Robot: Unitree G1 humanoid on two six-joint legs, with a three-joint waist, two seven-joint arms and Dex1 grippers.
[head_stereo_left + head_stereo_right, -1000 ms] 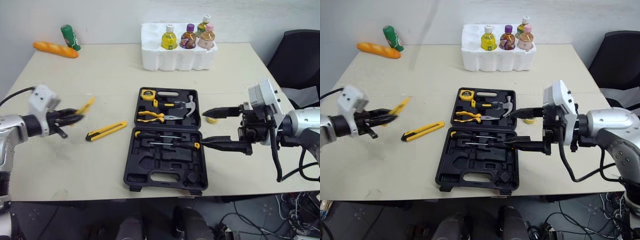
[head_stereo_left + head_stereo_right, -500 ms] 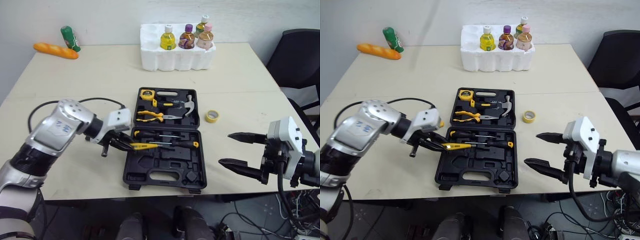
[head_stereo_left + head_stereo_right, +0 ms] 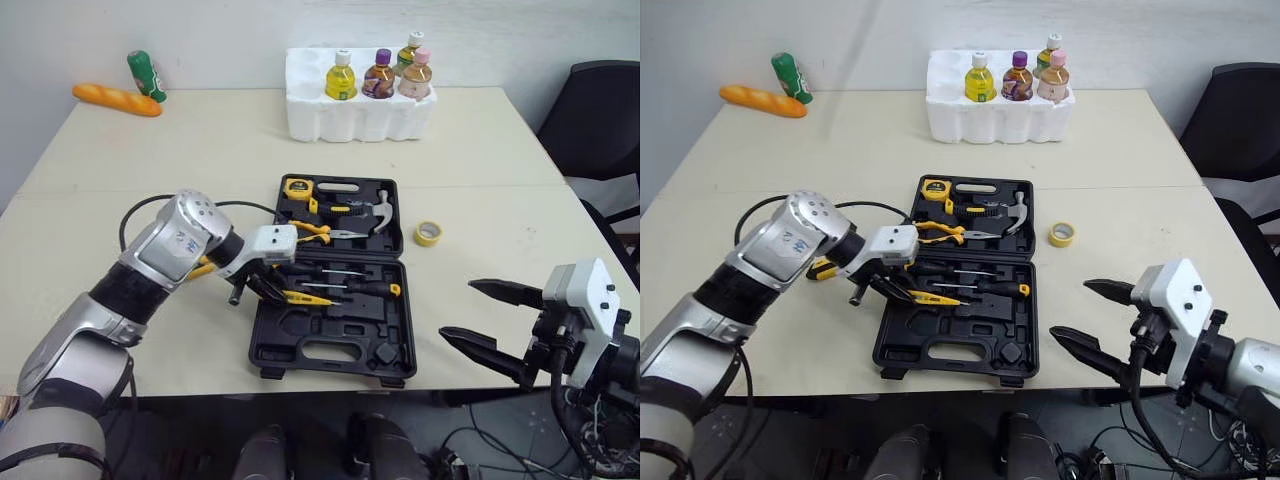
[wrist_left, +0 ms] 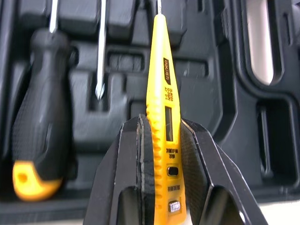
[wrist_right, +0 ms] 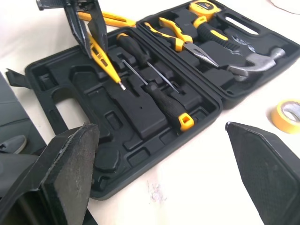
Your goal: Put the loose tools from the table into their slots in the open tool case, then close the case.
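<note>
1. Landmark: the tool case (image 3: 335, 285) lies open and flat on the table (image 3: 200, 160). All positions below are given from this case.

2. Left gripper (image 3: 272, 291): my two fingers are pressed onto the yellow tester pen (image 4: 161, 108), pinching it by its rear half. The pen sits over the near half of the case, close to its left edge. Its metal tip points toward the middle of that half. It runs alongside the black-handled screwdriver (image 3: 375, 287) and the thin screwdriver (image 3: 335, 272), which lie in their slots. I cannot tell whether the pen touches the moulded tray.

3. Right gripper (image 3: 1070, 308): my fingers are spread wide and grip nothing. The gripper hangs off the case's near right corner, apart from it.

4. Far half of the case: it holds the tape measure (image 3: 296, 187), the pliers (image 3: 315, 232) and the hammer (image 3: 378, 210).

5. Loose items:
- The yellow tape roll (image 3: 427, 233) lies on the table just off the right side of the far half.
- The yellow utility knife (image 3: 822, 268) lies off the case's left side, partly hidden by my left arm.

6. Beyond the far edge of the case stands a foam tray (image 3: 355, 115) with bottles.
</note>
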